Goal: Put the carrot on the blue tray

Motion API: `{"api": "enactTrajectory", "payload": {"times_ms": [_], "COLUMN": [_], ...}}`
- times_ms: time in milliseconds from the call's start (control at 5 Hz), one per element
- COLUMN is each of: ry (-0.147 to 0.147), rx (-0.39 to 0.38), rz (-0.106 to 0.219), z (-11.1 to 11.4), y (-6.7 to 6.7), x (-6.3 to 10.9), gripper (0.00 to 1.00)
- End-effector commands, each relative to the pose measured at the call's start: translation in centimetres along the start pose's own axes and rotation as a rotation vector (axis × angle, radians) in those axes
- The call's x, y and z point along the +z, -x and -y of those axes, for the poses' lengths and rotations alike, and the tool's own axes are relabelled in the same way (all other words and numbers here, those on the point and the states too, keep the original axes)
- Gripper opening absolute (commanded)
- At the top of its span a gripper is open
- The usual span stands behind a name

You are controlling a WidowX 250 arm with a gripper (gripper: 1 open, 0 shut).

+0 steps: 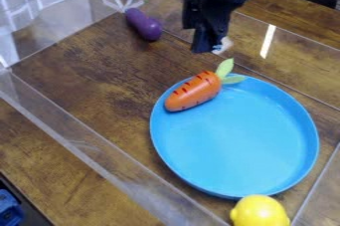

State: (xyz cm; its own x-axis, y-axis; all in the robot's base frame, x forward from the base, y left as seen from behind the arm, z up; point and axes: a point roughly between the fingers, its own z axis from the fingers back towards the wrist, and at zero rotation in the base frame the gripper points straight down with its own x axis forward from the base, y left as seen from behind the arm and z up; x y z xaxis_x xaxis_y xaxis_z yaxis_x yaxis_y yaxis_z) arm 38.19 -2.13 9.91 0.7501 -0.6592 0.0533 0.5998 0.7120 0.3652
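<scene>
The carrot (pixel 194 91) is lying on its side against the upper-left rim of the blue tray (pixel 253 155), its orange body resting inside the tray while its green leafy top is pointing up and to the right, over the tray's far rim and past it; it is short and stubby, bright orange with a few darker grooves crossing the body, and the leaves are pale green. The tray is a large round dish, bright blue with a shallow raised rim, far wider than the carrot.

The gripper (pixel 210 43) is hanging above the table just beyond the tray's far edge, apart from the carrot and gripping nothing; its dark body is blurring together with the fingers, so how wide the jaws are standing cannot be told from this view.

A purple eggplant (pixel 145 25) is lying near the back left of the table, well apart from the tray; a yellow lemon (pixel 260 212) is sitting just beside the tray's near edge, at the bottom right.
</scene>
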Motion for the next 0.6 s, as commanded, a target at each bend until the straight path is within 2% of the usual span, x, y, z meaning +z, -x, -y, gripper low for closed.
{"api": "enactTrajectory", "payload": {"times_ms": [0, 400], "ry": [-0.043, -0.039], "rx": [0.071, 0.114], "rz": [0.047, 0.047], "z": [-1.2, -0.3], "y": [0.7, 1.5], "x": [1.2, -2.9], "gripper": [1.00, 1.00]}}
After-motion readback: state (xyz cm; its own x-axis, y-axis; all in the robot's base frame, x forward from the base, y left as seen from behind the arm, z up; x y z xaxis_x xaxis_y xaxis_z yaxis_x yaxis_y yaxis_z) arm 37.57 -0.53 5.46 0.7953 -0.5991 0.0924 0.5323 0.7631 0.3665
